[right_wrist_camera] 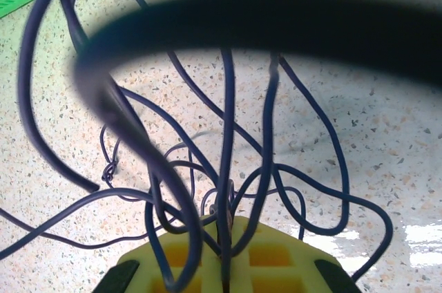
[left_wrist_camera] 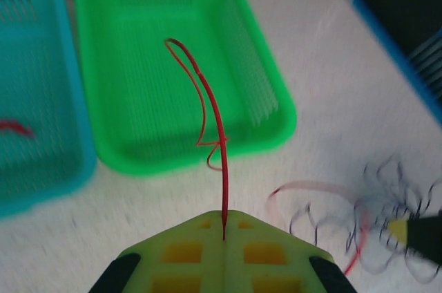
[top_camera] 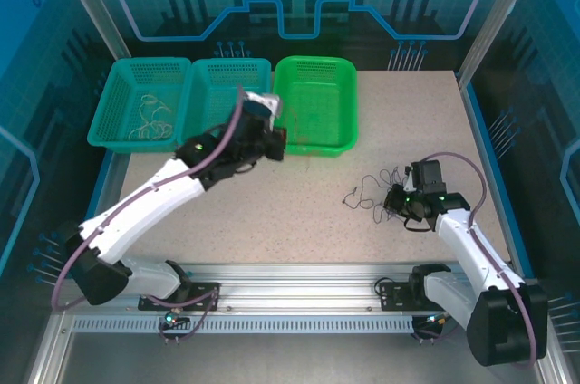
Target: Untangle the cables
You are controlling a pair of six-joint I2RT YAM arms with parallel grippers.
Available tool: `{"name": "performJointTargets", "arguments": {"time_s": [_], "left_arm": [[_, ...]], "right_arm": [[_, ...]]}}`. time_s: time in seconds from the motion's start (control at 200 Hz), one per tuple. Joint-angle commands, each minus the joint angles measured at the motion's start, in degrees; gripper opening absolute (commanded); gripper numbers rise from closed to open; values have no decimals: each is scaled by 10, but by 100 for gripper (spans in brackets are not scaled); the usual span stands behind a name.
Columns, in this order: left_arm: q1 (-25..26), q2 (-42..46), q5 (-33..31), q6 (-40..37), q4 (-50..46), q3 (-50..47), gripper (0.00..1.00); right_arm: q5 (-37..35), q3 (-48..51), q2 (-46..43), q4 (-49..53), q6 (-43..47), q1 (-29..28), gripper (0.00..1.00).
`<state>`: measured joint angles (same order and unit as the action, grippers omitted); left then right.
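Here, left claw [left_wrist_camera: 223, 235] pinches a thin red wire [left_wrist_camera: 215, 113]; right claw [right_wrist_camera: 224, 260] clamps tangled purple loops [right_wrist_camera: 228, 134].

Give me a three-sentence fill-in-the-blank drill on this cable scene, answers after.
The left gripper is shut on a ___ wire.
The right gripper is shut on dark purple wires whose loose ends lie on the ___.
The cream-white wires lie in the ___ teal basket.
Missing words: red; table; leftmost.
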<state>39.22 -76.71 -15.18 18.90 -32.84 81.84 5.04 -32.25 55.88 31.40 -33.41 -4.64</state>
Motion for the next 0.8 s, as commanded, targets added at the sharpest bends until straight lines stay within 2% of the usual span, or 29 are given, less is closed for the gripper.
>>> {"name": "performJointTargets", "arguments": {"time_s": [0.0,0.2,0.355,0.475,0.64,0.675,0.74,0.795], "left_arm": [[-58,-6,-1,-88,-29,73,0],[-192,-80,12,-124,3,182,0],[-282,-162,72,-97,17,221,0],[-329,-226,119,-69,37,220,0],[-352,-297,143,-60,64,223,0],[-353,-307,137,-62,66,224,10],[-355,-319,132,-64,66,227,36],[-356,-319,133,-61,61,229,44]], "right_arm": [[13,-5,2,-10,-3,-10,5],[9,-13,-10,4,-3,-12,5],[5,-17,-26,18,-3,-12,5],[5,-19,-35,25,-6,-13,5],[4,-23,-43,36,-7,-13,5],[4,-23,-45,37,-8,-12,5],[3,-22,-47,40,-10,-12,6],[4,-23,-49,42,-10,-13,6]]}}
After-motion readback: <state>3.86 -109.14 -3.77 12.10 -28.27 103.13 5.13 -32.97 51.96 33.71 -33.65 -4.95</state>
